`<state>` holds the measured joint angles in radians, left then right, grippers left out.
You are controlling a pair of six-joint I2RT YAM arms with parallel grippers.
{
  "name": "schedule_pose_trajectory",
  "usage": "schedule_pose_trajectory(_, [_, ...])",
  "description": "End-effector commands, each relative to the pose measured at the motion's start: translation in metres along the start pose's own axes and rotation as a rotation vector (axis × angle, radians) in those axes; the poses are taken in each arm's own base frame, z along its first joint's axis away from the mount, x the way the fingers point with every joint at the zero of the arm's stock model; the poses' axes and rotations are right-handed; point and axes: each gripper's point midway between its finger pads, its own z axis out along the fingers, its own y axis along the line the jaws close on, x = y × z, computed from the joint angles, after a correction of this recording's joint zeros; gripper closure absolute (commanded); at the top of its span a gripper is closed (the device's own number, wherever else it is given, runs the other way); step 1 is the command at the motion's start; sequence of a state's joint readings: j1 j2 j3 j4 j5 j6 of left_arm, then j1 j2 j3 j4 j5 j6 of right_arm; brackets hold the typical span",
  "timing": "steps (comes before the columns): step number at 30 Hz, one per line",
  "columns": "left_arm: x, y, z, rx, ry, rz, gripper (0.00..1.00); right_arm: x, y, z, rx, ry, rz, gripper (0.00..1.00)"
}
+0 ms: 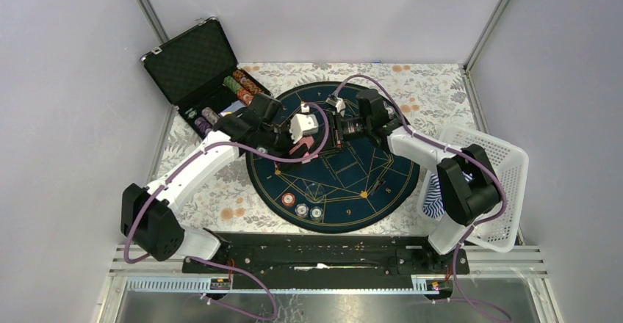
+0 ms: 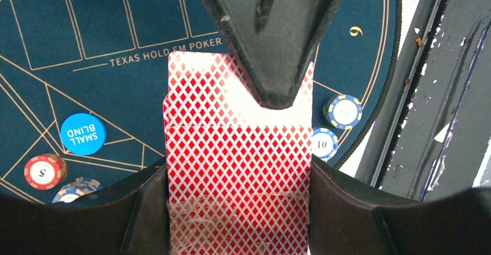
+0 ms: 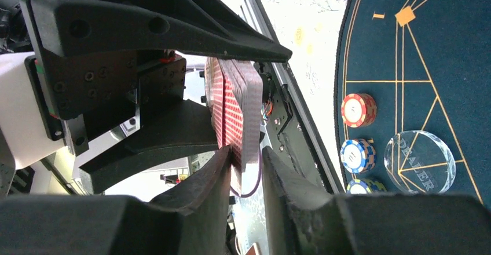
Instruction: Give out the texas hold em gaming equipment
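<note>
A deck of red-backed playing cards (image 2: pixel 231 168) hangs above the round blue poker mat (image 1: pixel 367 183), and my left gripper (image 2: pixel 238 177) is shut on its two long sides. My right gripper (image 3: pixel 246 156) is nearly shut astride the deck's (image 3: pixel 231 107) far end. One of its fingers (image 2: pixel 272 64) lies on the top card; the other has a small gap to the deck's edge. On the mat lie a red chip (image 3: pixel 358 109), a blue chip (image 3: pixel 358 155), a yellow-blue chip (image 2: pixel 343 111), a blue "small blind" disc (image 2: pixel 83 133) and a clear dealer button (image 3: pixel 419 161).
An open black case (image 1: pixel 195 62) with rows of chips (image 1: pixel 242 86) stands at the back left. A white basket (image 1: pixel 507 161) holding a blue-white striped cloth (image 1: pixel 435 194) sits at the right. Three chips (image 1: pixel 302 210) lie near the mat's front edge.
</note>
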<state>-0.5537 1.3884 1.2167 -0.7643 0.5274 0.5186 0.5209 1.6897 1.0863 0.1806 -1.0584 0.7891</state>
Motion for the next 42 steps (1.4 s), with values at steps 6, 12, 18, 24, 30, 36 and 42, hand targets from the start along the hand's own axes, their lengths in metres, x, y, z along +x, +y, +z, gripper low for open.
schedule_pose_trajectory(6, [-0.015, 0.005, -0.016, -0.027, -0.099, 0.034, 1.00, -0.017, 0.000, -0.011, 0.027, -0.042, -0.030, 0.79])
schedule_pose_trajectory(12, [-0.012, 0.007, -0.018, -0.034, -0.098, 0.031, 1.00, -0.018, 0.009, -0.013, 0.003, -0.039, -0.050, 0.76])
schedule_pose_trajectory(18, [-0.013, 0.007, -0.016, -0.021, -0.100, 0.025, 1.00, -0.023, 0.022, -0.014, -0.041, -0.058, -0.060, 0.45])
schedule_pose_trajectory(24, [-0.019, 0.006, -0.016, -0.007, -0.115, 0.024, 1.00, -0.025, 0.026, 0.000, -0.055, -0.039, -0.061, 0.44])
schedule_pose_trajectory(30, [-0.021, 0.006, -0.018, -0.011, -0.123, 0.024, 1.00, -0.021, 0.019, 0.016, -0.032, -0.015, -0.049, 0.52])
schedule_pose_trajectory(36, [-0.020, 0.005, -0.021, -0.018, -0.124, 0.026, 1.00, -0.022, 0.007, 0.016, 0.022, -0.014, -0.052, 0.70])
schedule_pose_trajectory(42, [-0.016, 0.010, -0.026, -0.031, -0.126, 0.019, 1.00, -0.025, 0.005, 0.007, 0.031, -0.031, -0.053, 0.80])
